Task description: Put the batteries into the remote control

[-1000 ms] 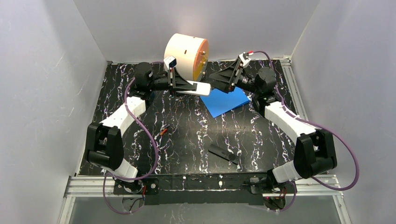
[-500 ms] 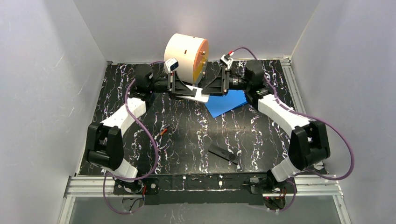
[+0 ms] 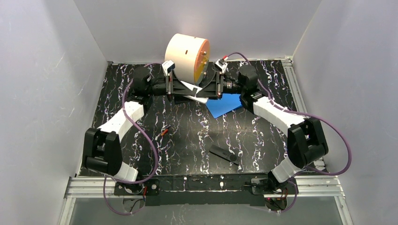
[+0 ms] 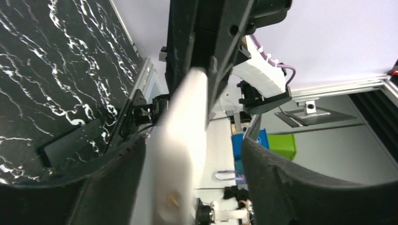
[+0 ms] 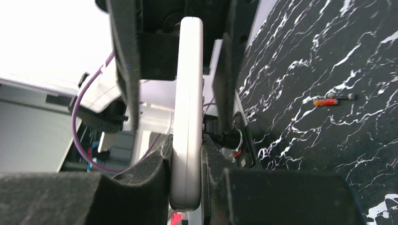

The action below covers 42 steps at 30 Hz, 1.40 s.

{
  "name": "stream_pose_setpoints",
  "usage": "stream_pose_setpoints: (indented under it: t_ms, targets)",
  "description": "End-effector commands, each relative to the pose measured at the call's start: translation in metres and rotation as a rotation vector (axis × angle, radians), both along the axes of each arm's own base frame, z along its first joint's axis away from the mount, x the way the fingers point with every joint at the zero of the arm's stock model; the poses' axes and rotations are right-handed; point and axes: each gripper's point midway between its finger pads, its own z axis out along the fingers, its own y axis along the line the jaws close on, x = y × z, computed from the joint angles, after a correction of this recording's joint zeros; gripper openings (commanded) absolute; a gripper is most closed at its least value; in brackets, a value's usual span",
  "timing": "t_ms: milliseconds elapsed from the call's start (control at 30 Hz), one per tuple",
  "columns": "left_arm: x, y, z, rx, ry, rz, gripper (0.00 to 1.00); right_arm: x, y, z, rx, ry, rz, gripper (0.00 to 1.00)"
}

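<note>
Right jaws: closed on the white remote (image 5: pixel 187 117), one pad on each flat face.
Left jaws: spread apart around the remote's other end, with a clear gap on one side.
White remote: held off the worktop (image 3: pixel 187 140), far middle, just in front of the drum (image 3: pixel 185 55).
Batteries (image 5: pixel 324 101): lying side by side on the worktop, left of middle, well apart from both remotes.
Black remote (image 3: pixel 225 153): flat, near middle.
Blue sheet (image 3: pixel 230 104): beneath the right arm.
</note>
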Motion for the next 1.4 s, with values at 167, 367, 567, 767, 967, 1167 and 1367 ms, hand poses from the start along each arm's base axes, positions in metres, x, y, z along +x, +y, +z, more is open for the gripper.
stream_pose_setpoints:
  t_ms: [167,367,567,767,967,1167,1367]
  targets:
    - [0.011,0.083,-0.072,0.529,0.018,0.45,0.98,0.035,0.004,-0.042,-0.027,0.002,-0.24,0.01]
    - [-0.015,0.151,-0.129,0.97,0.052,0.589,0.98,0.058,0.041,-0.123,-0.243,-0.004,-0.327,0.01]
    - [-0.033,0.173,-0.13,1.071,0.054,0.649,0.98,0.089,0.081,-0.17,-0.331,0.005,-0.423,0.01]
    - [-0.039,0.169,-0.134,1.043,0.064,0.637,0.98,0.11,0.096,-0.217,-0.414,0.099,-0.515,0.01]
    - [-0.039,0.165,-0.134,1.024,0.05,0.627,0.98,0.104,0.096,-0.265,-0.477,0.192,-0.532,0.28]
    - [-0.038,0.165,-0.134,1.025,0.021,0.61,0.99,0.093,0.077,-0.276,-0.531,0.203,-0.564,0.63]
    - [-0.039,0.163,-0.139,1.005,0.01,0.621,0.98,0.089,0.07,-0.263,-0.578,0.137,-0.536,0.66]
